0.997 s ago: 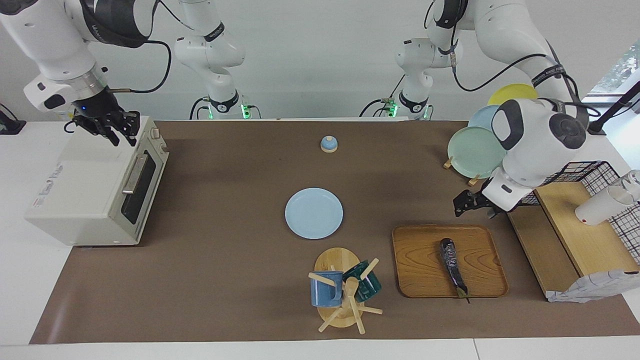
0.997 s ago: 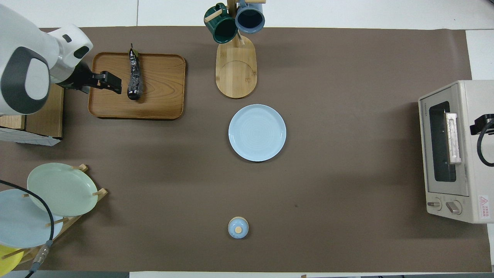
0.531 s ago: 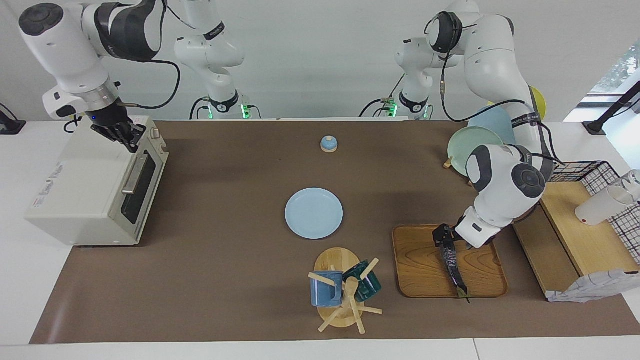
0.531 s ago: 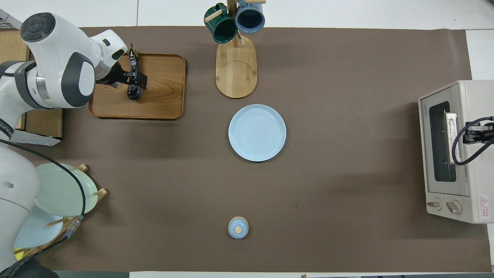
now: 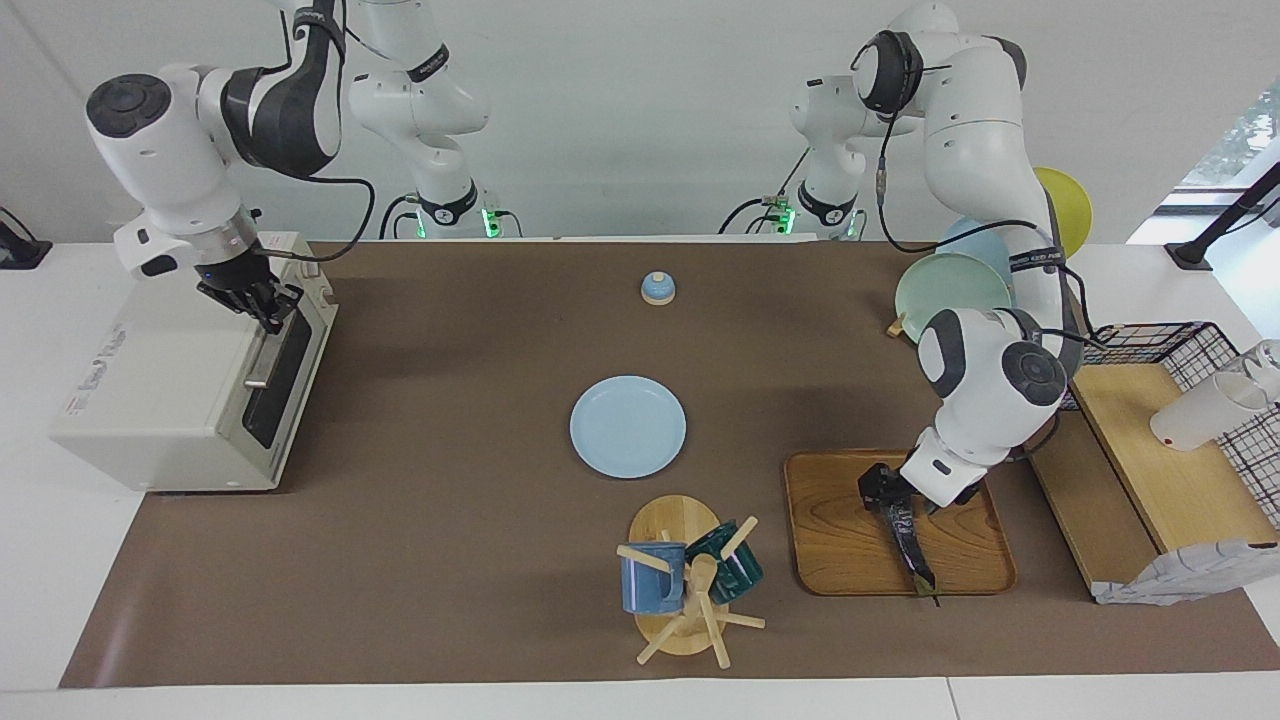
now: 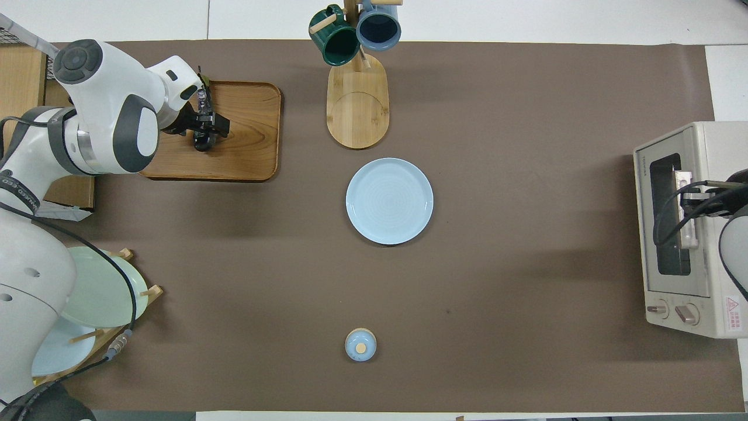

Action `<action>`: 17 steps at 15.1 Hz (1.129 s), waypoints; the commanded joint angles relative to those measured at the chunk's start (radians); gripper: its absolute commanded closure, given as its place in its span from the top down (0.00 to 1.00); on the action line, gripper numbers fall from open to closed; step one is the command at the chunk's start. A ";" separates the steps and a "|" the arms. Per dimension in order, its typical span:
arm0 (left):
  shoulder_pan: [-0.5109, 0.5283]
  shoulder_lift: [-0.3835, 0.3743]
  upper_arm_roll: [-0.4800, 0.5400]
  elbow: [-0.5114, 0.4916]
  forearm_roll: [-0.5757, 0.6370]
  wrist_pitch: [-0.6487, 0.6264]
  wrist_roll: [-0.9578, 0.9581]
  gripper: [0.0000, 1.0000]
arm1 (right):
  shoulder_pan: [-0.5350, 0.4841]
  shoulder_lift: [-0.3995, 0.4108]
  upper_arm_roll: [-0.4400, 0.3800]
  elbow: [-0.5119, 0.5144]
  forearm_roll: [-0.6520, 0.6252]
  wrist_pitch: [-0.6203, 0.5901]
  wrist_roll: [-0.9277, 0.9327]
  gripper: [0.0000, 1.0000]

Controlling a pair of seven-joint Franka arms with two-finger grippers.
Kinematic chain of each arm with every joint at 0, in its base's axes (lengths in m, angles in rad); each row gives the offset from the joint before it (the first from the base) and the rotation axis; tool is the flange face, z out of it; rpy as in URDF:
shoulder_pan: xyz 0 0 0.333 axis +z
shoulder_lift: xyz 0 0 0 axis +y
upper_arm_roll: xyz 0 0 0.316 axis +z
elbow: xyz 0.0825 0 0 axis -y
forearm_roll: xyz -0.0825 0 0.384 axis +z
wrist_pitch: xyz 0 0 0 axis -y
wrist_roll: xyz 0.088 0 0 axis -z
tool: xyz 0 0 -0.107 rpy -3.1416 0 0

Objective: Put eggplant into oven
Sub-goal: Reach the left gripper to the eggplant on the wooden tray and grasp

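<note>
The dark eggplant (image 5: 912,548) (image 6: 202,96) lies on a wooden tray (image 5: 840,540) (image 6: 251,146) at the left arm's end of the table. My left gripper (image 5: 885,495) (image 6: 204,124) is down at its thick end, open, with a finger on each side of it. The cream oven (image 5: 170,380) (image 6: 719,280) stands at the right arm's end with its door closed. My right gripper (image 5: 266,305) (image 6: 689,197) is shut with nothing in it. Its tips are near the middle of the silver handle (image 5: 262,360) (image 6: 688,234); I cannot tell whether they touch.
A light blue plate (image 5: 628,427) (image 6: 389,200) lies mid-table. A mug tree (image 5: 685,580) (image 6: 356,88) stands beside the tray, a small blue lid (image 5: 658,288) (image 6: 360,345) nearer the robots. A plate rack (image 5: 945,290) (image 6: 87,292) and wooden shelf (image 5: 1150,440) flank the left arm.
My left gripper came down from above the tray onto the eggplant's thick end. My right gripper closed and dropped from over the oven's top to the door handle.
</note>
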State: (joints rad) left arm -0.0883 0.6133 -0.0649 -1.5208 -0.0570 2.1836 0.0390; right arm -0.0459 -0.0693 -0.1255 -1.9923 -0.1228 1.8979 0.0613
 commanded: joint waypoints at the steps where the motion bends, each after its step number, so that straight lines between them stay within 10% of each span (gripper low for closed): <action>1: -0.016 -0.021 0.014 -0.045 -0.003 0.025 -0.005 0.99 | -0.023 0.000 0.007 -0.040 -0.015 0.056 0.000 0.00; 5: -0.014 -0.021 0.014 -0.027 -0.004 -0.005 -0.007 0.74 | -0.020 0.002 0.009 -0.094 -0.015 0.131 0.002 0.00; 9: -0.013 -0.021 0.014 -0.016 -0.004 -0.008 -0.005 0.00 | -0.005 0.042 0.015 -0.100 0.003 0.188 0.026 0.00; 17: -0.050 -0.182 0.007 -0.016 -0.072 -0.174 -0.095 0.00 | 0.084 0.117 0.018 -0.169 0.020 0.383 0.152 0.00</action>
State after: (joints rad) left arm -0.1016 0.5224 -0.0688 -1.5040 -0.0930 2.0870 0.0059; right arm 0.0675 -0.0075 -0.0939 -2.1374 -0.0881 2.1460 0.2193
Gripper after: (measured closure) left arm 0.581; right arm 0.991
